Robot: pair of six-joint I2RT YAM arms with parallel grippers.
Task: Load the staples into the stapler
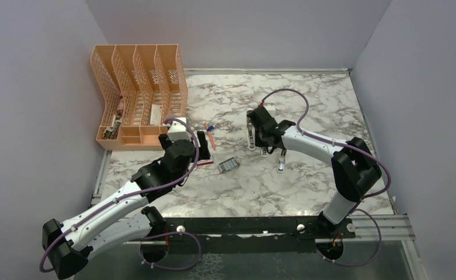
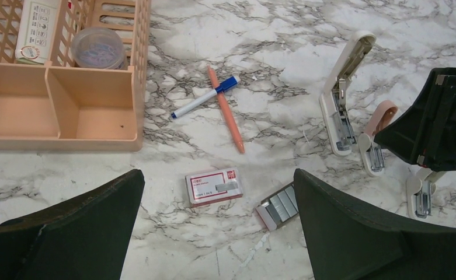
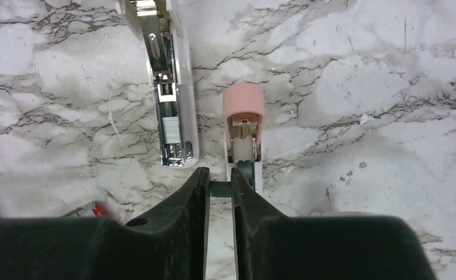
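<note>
Grey staples (image 2: 281, 204) lie on the table (image 2: 272, 35) between our wide-open left fingers (image 2: 68, 233), nearer that arm; the stapler (image 3: 176, 116), opened, runs lengthwise away just beside our closed right fingers (image 3: 178, 210).

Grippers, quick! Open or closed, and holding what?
Left gripper: open, holding nothing.
Right gripper: closed on a thin grey strip, maybe staples.

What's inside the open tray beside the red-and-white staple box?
Grey staples, several strips lying side by side, fill the tray. Whatever lies under that top layer is covered, so its depth can't be judged.
</note>
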